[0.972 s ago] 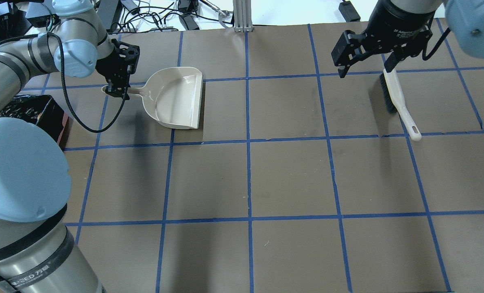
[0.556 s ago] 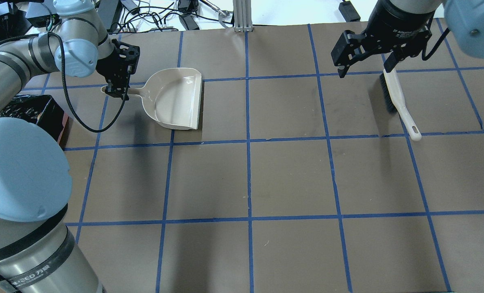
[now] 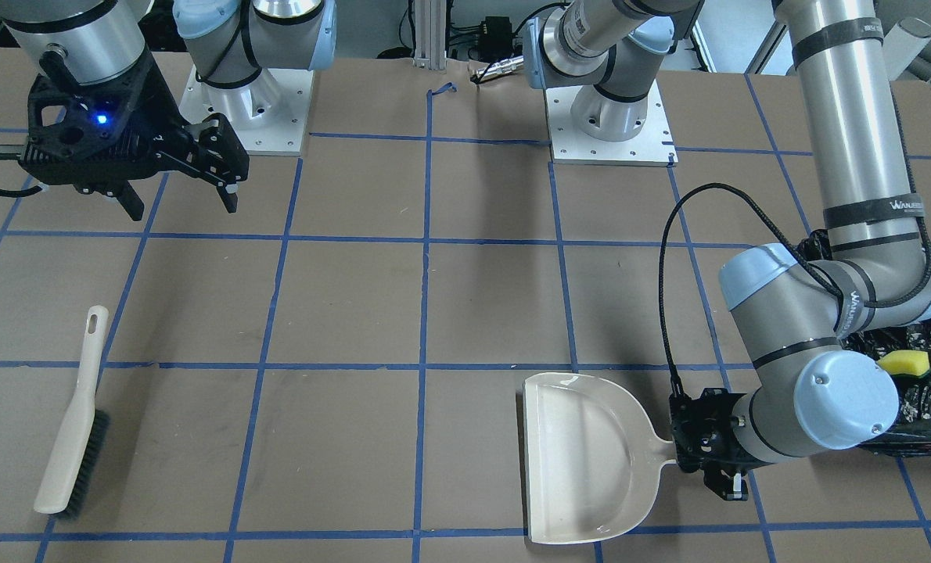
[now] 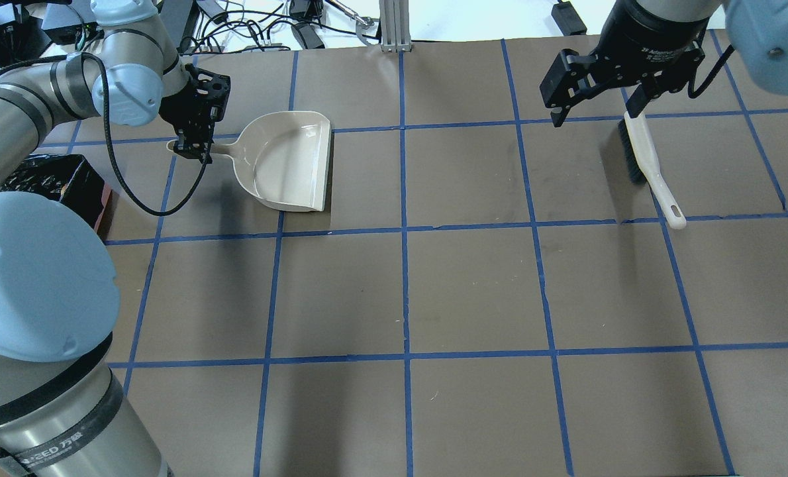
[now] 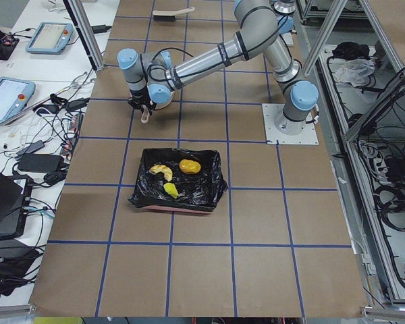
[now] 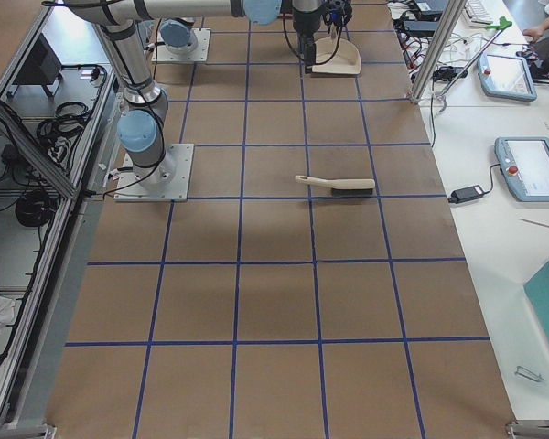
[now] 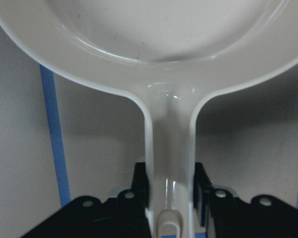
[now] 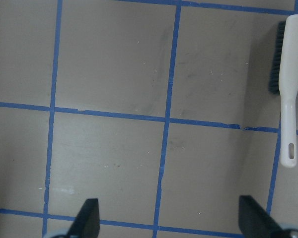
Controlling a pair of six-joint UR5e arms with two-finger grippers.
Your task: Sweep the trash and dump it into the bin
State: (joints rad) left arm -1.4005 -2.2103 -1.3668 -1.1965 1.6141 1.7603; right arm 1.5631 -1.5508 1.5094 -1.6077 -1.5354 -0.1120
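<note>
Three trash pieces [image 5: 190, 165] lie inside the black-lined bin [image 5: 212, 177], mid-frame in the left-side view. Left gripper [image 4: 192, 142] clamps the dustpan [image 4: 288, 162] handle, upper left overhead; right gripper [image 4: 594, 116] hangs wide open, empty, beside the brush [image 4: 644, 156], upper right.

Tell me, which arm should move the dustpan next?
The left. Its jaws clamp the dustpan by its handle, while the right arm's jaws hang open far off, beside the brush.

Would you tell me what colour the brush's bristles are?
The bristles are black, clearest in the front-facing view.
</note>
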